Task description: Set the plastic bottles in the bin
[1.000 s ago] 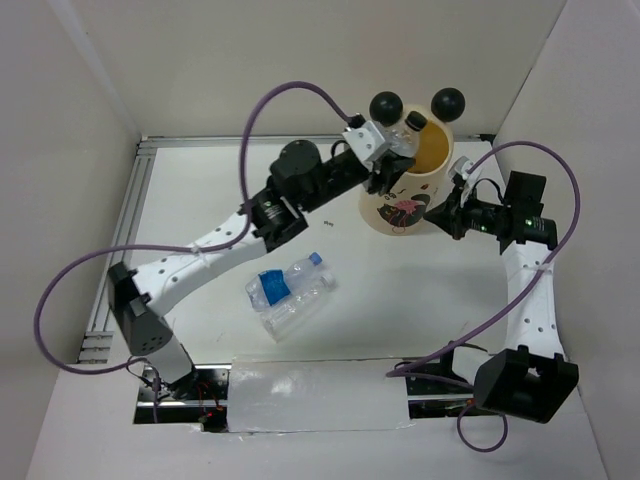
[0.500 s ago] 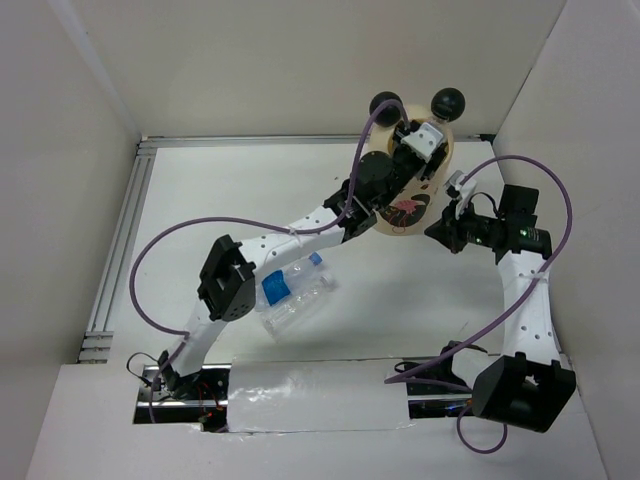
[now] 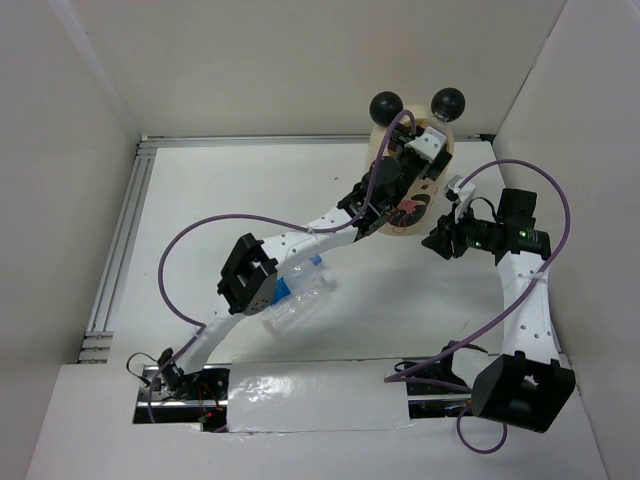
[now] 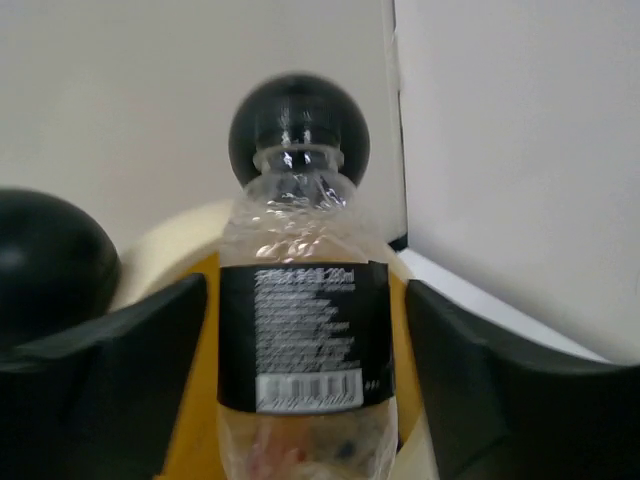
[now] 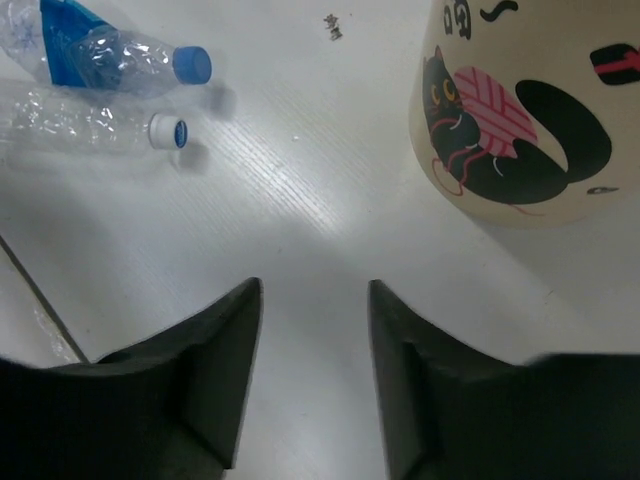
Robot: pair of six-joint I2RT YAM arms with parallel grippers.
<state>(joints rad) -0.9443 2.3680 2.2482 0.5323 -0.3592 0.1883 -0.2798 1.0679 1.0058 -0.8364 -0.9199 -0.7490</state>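
Observation:
My left gripper (image 3: 425,150) hangs over the mouth of the cream bin (image 3: 400,222). In the left wrist view a clear bottle with a black label (image 4: 303,330) stands between its spread fingers (image 4: 150,340), with yellow bin interior showing on both sides, so the jaws are open and off the bottle. The bin's rim (image 4: 170,240) and black ball ear (image 4: 298,125) lie behind it. My right gripper (image 3: 437,243) (image 5: 315,290) is open and empty above the table, right of the bin (image 5: 520,110). Two more plastic bottles lie on the table: a blue-labelled one (image 5: 100,55) and a clear one (image 5: 90,125).
The two loose bottles (image 3: 300,300) lie under the left arm's forearm near the table's middle. White walls close in on all sides, and a metal rail (image 3: 115,250) runs along the left. A small dark speck (image 5: 332,22) lies on the table near the bin.
My left arm lowered the black-labelled bottle at the bin's mouth, then spread its jaws off it. My right gripper went from shut to open.

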